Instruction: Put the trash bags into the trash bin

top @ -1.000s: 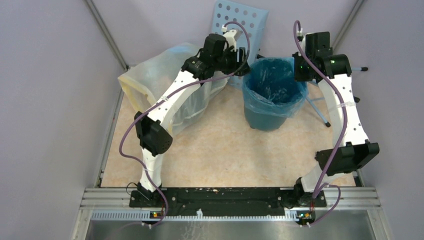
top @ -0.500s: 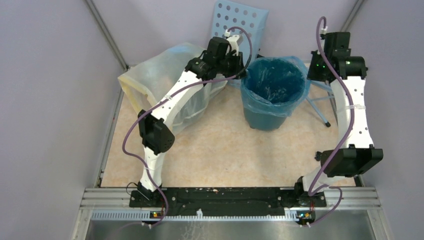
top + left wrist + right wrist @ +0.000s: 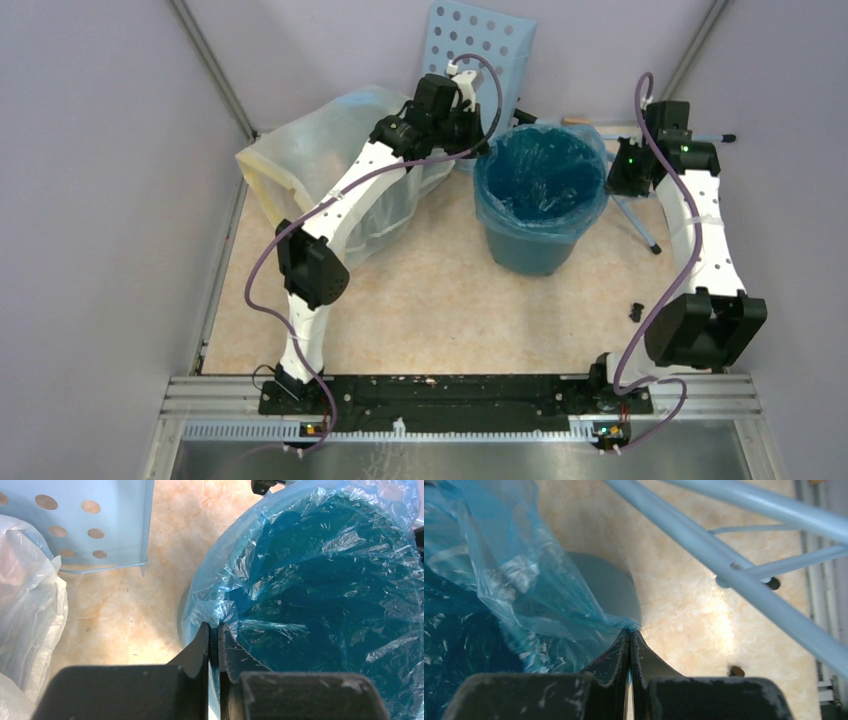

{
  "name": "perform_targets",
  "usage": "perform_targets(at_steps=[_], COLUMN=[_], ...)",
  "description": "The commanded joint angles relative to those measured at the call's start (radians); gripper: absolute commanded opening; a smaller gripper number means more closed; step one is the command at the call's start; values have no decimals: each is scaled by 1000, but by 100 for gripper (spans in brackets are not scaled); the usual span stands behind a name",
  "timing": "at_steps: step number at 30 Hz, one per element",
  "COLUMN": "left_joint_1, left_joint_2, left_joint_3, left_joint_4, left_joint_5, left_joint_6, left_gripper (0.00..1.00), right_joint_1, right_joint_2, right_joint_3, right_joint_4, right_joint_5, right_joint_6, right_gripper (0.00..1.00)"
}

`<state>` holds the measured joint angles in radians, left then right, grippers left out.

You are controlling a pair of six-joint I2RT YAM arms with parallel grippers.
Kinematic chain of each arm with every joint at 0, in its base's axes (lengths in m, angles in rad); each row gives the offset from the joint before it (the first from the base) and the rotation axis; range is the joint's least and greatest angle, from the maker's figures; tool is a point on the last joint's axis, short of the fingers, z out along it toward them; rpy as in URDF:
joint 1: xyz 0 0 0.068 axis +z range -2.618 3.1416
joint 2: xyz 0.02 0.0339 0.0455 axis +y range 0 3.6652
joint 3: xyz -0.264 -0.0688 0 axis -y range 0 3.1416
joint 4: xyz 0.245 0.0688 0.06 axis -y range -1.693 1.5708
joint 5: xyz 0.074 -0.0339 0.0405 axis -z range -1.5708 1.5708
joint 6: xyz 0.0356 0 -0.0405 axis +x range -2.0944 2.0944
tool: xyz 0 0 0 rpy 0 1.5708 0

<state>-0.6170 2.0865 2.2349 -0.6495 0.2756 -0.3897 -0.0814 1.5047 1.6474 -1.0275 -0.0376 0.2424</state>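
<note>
Inside teal bin [image 3: 526, 256] sits crinkly blue bag [image 3: 541, 180].

**A:** What did the right gripper [image 3: 630, 634] do?

**B:** It swung out to the right, away from the trash bin [image 3: 528, 252]. Then it dropped lower beside the rim, dragging the edge of the trash bag [image 3: 540, 172] with it.

**A:** And the bag?

**B:** Its right edge was bunched up high before. Now it lies folded down over the rim, and the bin has slid slightly left.

**A:** The left side?

**B:** The left gripper [image 3: 213, 632] eased a touch lower. The right elbow sank too, uncovering a small black piece [image 3: 635, 310] on the surface [image 3: 420, 300].
</note>
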Motion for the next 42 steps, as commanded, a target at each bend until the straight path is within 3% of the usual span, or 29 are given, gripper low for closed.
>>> perform_targets(at_steps=[1, 8, 12, 17, 21, 23, 26, 30, 32, 35, 36, 38, 42], left_joint_1=[-2, -1, -1, -2, 3, 8, 28, 97, 124, 137, 137, 138, 135], left_joint_2=[-48, -71, -78, -90, -114, -136, -184, -289, -348, -427, -459, -496, -555], left_joint_3=[22, 20, 19, -6, -3, -7, -48, -208, -297, -422, -474, -582, -772], left_joint_4=[34, 34, 57, 120, 127, 126, 133, 175, 177, 179, 191, 232, 342], left_joint_5=[-1, -41, -34, 37, 52, 68, 109, 187, 209, 208, 216, 248, 295], left_joint_6=[15, 50, 51, 7, -13, -29, -71, -159, -169, -153, -159, -192, -290], left_gripper=[2, 0, 2, 30, 47, 56, 62, 60, 58, 56, 55, 54, 56], right_joint_1=[-12, -12, -12, -14, -14, -14, -13, -11, 7, 89, 144, 241, 298], right_joint_2=[-113, -253, -290, -315, -348, -358, -360, -360, -358, -330, -314, -279, -222], right_joint_3=[-121, -392, -461, -379, -319, -278, -199, -104, -59, 3, 26, 62, 68], right_joint_4=[88, 226, 244, 199, 158, 125, 80, 49, 51, 48, 42, 33, 38], right_joint_5=[-102, -269, -191, -3, 79, 102, 104, 86, 61, 92, 114, 134, 58], right_joint_6=[69, 203, 233, 166, 130, 117, 74, 11, -17, -10, -9, -5, 20], right_gripper=[0, 0, 3, 36, 39, 46, 53, 56, 47, 7, 0, 0, 0])
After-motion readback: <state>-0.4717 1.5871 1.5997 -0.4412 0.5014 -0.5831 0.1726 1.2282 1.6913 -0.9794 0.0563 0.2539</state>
